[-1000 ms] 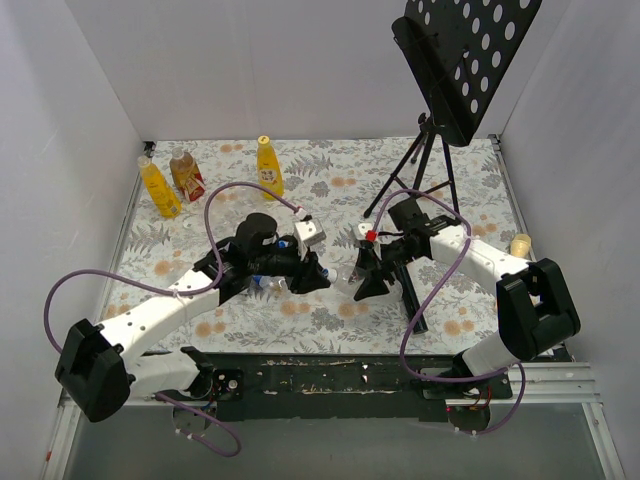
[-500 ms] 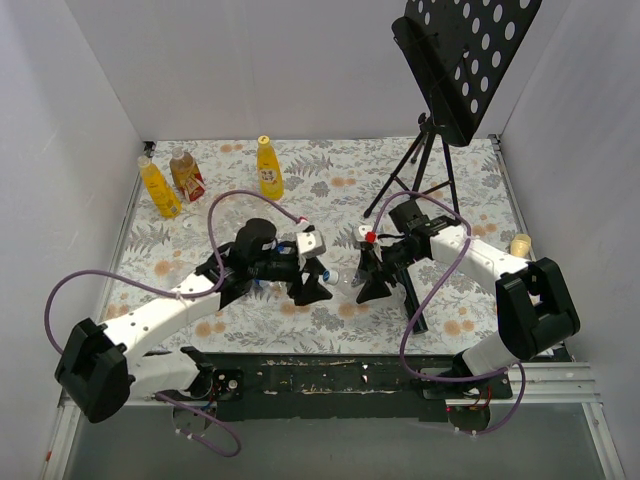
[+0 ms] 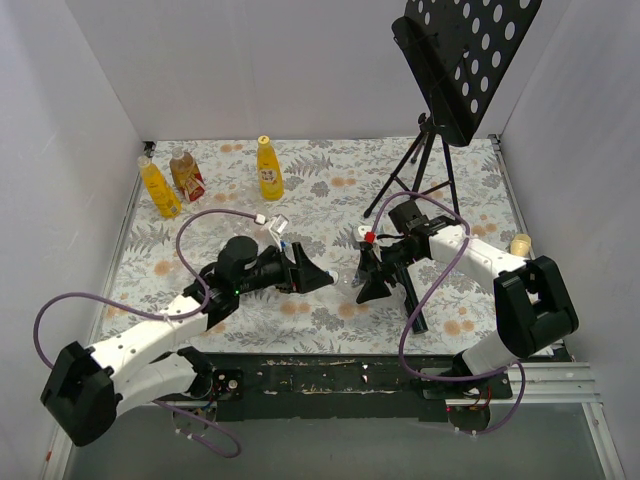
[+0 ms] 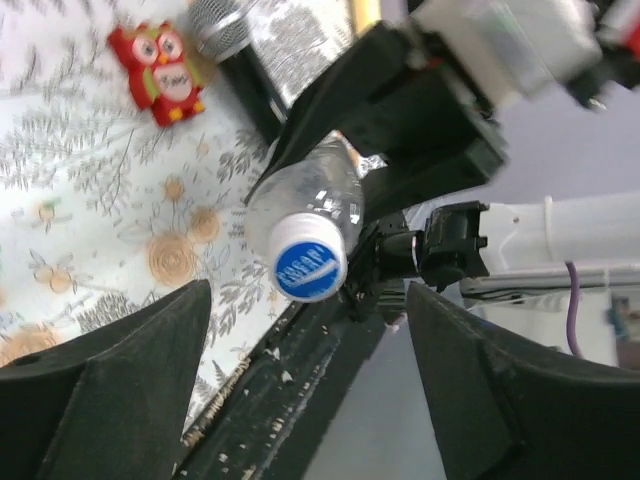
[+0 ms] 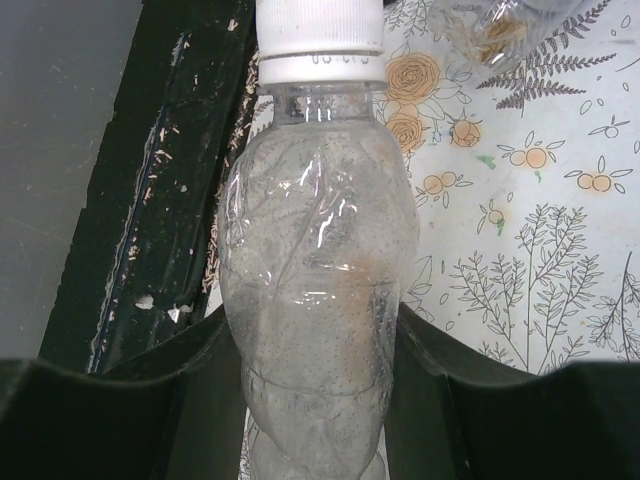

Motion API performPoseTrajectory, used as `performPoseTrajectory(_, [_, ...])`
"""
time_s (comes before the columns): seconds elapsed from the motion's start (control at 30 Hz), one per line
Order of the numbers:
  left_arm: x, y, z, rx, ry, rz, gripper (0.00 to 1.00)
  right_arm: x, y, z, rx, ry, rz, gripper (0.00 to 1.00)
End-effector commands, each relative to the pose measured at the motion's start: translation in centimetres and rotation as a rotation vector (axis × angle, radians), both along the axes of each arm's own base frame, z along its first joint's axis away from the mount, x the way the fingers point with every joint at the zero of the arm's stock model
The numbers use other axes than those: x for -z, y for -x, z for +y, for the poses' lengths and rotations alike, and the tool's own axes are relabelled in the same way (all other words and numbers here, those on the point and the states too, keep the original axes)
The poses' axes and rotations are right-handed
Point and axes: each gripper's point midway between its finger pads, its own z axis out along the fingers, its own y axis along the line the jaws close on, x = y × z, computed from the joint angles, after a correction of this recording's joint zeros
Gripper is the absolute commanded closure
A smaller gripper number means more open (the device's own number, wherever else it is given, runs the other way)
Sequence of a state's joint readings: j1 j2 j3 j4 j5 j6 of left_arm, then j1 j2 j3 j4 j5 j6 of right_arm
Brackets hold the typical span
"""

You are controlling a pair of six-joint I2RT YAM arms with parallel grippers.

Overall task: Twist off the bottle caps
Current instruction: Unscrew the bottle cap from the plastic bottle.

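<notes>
My right gripper (image 5: 315, 375) is clenched around the clear bottle (image 5: 315, 250). My left gripper (image 4: 305, 300) gapes released, its fingers well apart on either side of that bottle's white cap (image 4: 308, 258).

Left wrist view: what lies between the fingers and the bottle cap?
Nothing: in the left wrist view, bare gaps separate both fingers from the bottle cap.

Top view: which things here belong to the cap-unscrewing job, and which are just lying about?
Job in hand:
clear bottle, held in the right gripper
its white cap
left gripper, open

Lying about:
left yellow bottle
back yellow bottle
brown bottle
music stand
microphone
owl figure
</notes>
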State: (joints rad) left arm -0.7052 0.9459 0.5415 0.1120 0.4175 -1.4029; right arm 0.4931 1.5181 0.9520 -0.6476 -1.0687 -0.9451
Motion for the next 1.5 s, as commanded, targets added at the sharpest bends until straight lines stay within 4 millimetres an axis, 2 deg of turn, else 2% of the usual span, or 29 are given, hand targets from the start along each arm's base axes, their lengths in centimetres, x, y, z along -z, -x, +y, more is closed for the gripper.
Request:
performPoseTrajectory(0.0, [0.1,-1.2,-1.2,-0.090,0.040,0.279,0.34,-0.7,-0.5,0.6,-0.006,-0.029,-0.015,0.91])
performPoseTrajectory(0.03, [0.0,-1.4,-1.2,-0.101,0.039,0.283,0.39,-0.8,-0.5,0.6,-0.005,-0.028,-0.015,0.91])
performPoseTrajectory(0.13, [-0.1,-2.1,-1.3,-0.121,0.014,0.269,0.44,-0.7,-0.5,0.5,-0.004,-0.026,-0.015,0.91])
performPoseTrajectory(0.33, [0.1,-2.1,-1.8,-0.089,-0.008,0.284,0.47,-0.7,-0.6,0.6,-0.002,-0.026,-0.015,0.91])
performPoseTrajectory(0.63, [0.8,-1.4,-2.6,-0.017,-0.022,0.309,0.59,-0.7,-0.7,0.6,0.004,-0.021,-0.016,0.91])
performPoseTrajectory(0.77, [0.9,-1.0,-2.8,0.009,-0.025,0.310,0.76,-0.7,-0.7,0.6,0.004,-0.022,-0.015,0.91])
performPoseTrajectory(0.87, [0.1,-0.8,-3.3,0.053,0.010,0.275,1.00,-0.6,-0.7,0.6,0.005,-0.019,-0.012,0.91])
performPoseTrajectory(1.07, [-0.6,0.2,-3.5,0.124,0.039,0.243,1.00,-0.7,-0.7,0.6,0.005,-0.018,-0.014,0.91])
performPoseTrajectory(1.17, [-2.2,0.9,-3.3,0.200,0.049,0.064,1.00,-0.8,-0.7,0.6,0.005,-0.022,-0.015,0.91])
performPoseTrajectory(1.37, [-4.0,1.7,-1.8,0.332,-0.071,-0.464,1.00,-0.8,-0.6,0.6,0.004,-0.026,-0.013,0.91])
performPoseTrajectory(1.47, [-4.7,2.6,-1.7,0.448,-0.098,-0.669,1.00,-0.7,-0.7,0.6,0.005,-0.023,-0.010,0.91])
